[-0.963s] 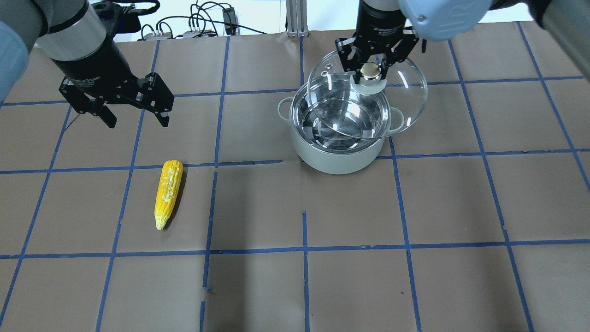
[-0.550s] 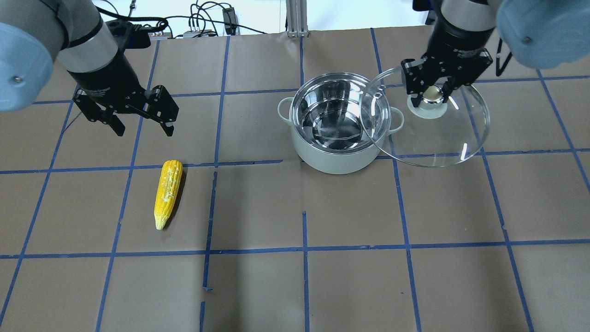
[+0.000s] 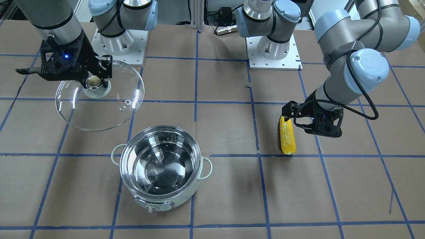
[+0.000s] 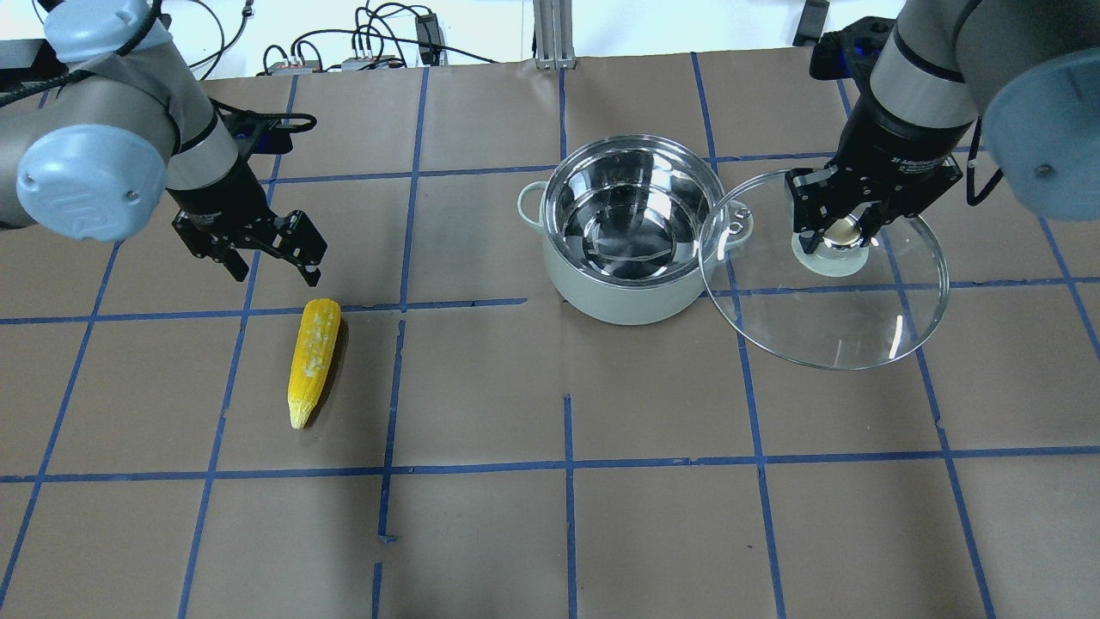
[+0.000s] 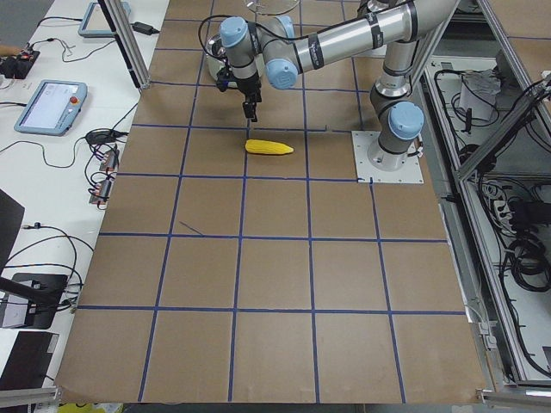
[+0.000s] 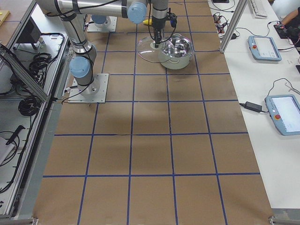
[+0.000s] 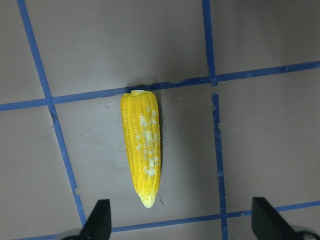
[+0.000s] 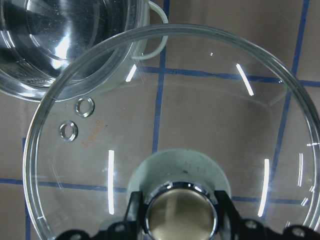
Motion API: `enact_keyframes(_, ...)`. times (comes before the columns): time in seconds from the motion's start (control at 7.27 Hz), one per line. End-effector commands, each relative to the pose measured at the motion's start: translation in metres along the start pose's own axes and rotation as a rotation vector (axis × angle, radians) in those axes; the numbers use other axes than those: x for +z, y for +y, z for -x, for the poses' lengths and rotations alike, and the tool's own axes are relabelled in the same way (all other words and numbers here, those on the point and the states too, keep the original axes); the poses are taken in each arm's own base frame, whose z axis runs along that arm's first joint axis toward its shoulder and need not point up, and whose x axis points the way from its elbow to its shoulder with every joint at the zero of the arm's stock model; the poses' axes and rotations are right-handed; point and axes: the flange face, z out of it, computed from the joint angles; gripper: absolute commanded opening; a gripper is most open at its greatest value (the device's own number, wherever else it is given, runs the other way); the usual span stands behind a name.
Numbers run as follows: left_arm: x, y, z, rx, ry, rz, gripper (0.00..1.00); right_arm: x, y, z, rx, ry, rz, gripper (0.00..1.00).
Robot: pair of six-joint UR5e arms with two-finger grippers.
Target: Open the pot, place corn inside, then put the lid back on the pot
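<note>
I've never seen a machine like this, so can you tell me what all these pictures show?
It is a robot with two arms at a brown table. Each arm ends in a gripper, like a two-finger hand. Two pictures look down on the table, two look along it from its ends, and two come from wrist cameras. On the table are an open pot and a yellow toy corn. The right gripper is shut on the knob of the glass lid, holding it beside the pot. The left gripper hangs open near the corn, not holding it.
</note>
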Motion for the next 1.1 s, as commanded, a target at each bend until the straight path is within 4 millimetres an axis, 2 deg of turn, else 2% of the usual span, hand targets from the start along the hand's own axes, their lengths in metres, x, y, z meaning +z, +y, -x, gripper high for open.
enact_keyframes(0.0,0.073,-0.013,0.012,0.034,0.001,-0.009,1.00,-0.001,0.000,0.000,-0.001,0.001,-0.001,0.48)
enact_keyframes(0.14,0.103,-0.010,0.011,0.044,-0.009,-0.031,1.00,0.002,0.002,0.000,0.001,0.000,0.003,0.48)
enact_keyframes(0.28,0.123,-0.004,0.009,0.043,-0.009,-0.032,1.00,0.001,0.001,0.000,-0.001,-0.001,0.002,0.48)
enact_keyframes(0.41,0.139,0.001,0.007,0.045,-0.003,-0.017,1.00,0.002,0.002,0.000,-0.001,0.000,0.003,0.48)
enact_keyframes(0.55,0.145,0.000,0.007,0.042,-0.003,-0.007,0.99,0.001,0.002,0.000,-0.001,0.000,0.002,0.48)
enact_keyframes(0.69,0.146,0.003,0.005,0.047,-0.002,0.004,0.81,-0.005,0.002,0.001,-0.001,0.002,-0.012,0.48)
enact_keyframes(0.83,0.143,0.004,0.005,0.044,-0.003,0.005,0.43,-0.002,0.002,0.001,-0.002,0.001,-0.004,0.48)
enact_keyframes(0.96,0.140,0.002,0.006,0.043,-0.008,-0.003,0.20,-0.008,0.002,0.002,0.007,0.001,-0.017,0.48)
